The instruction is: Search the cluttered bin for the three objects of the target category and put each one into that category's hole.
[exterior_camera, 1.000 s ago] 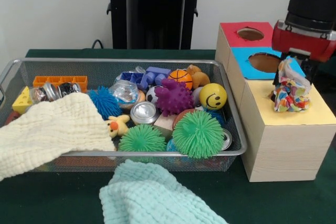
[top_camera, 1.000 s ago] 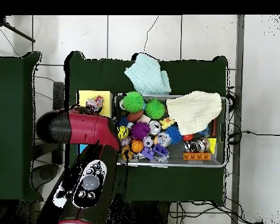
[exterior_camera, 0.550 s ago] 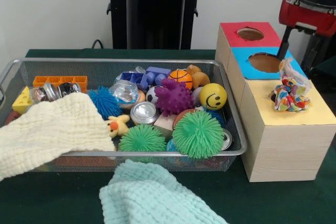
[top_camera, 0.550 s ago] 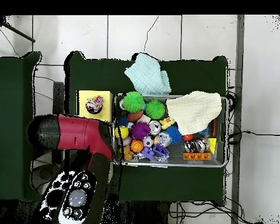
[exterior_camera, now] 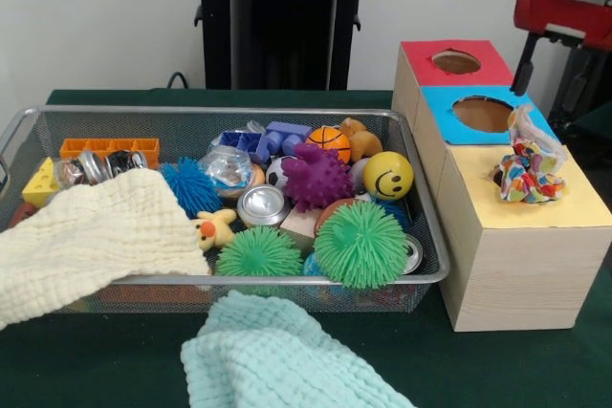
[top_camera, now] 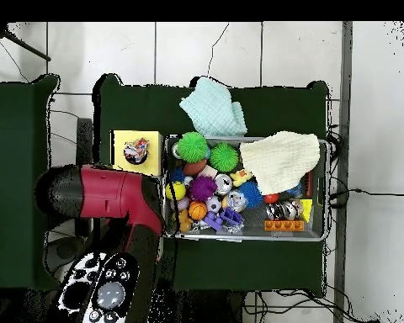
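Wrapper (exterior_camera: pixel 524 167) sits on the yellow box (exterior_camera: pixel 574 209), below and nearer you than the tool (exterior_camera: pixel 550 69), which looks empty; opening unclear.

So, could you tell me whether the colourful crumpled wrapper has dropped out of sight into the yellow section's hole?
No, the colourful crumpled wrapper sits in plain view on top of the yellow section of the box.

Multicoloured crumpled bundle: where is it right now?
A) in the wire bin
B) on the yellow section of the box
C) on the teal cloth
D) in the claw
B: the multicoloured bundle sits on the yellow section of the box, with the claw raised clear of it.
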`<state>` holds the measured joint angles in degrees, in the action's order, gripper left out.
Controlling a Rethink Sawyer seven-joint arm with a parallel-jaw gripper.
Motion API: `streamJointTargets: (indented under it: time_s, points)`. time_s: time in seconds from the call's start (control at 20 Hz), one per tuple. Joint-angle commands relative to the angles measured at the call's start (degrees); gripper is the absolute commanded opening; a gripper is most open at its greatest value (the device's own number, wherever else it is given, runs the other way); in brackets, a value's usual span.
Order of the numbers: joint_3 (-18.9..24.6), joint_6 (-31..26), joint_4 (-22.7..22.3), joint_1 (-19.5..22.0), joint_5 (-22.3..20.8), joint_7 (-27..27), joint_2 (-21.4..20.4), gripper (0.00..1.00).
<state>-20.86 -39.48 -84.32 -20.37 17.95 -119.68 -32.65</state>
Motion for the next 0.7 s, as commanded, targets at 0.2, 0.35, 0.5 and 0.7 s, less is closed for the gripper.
streamJointTargets:
  time_s: [0.2,0.35,0.5,0.7]
  points:
    - [4.3,1.4,-3.6,3.0,-0.9,-8.2,4.3,1.00]
    - [4.2,0.7,-2.8,3.2,-0.7,-8.4,4.7,1.00]
    - [4.1,-0.8,-1.9,3.3,-1.1,-7.9,5.0,1.00]
    - [4.0,-0.5,-1.8,3.1,-0.7,-8.7,5.1,1.00]
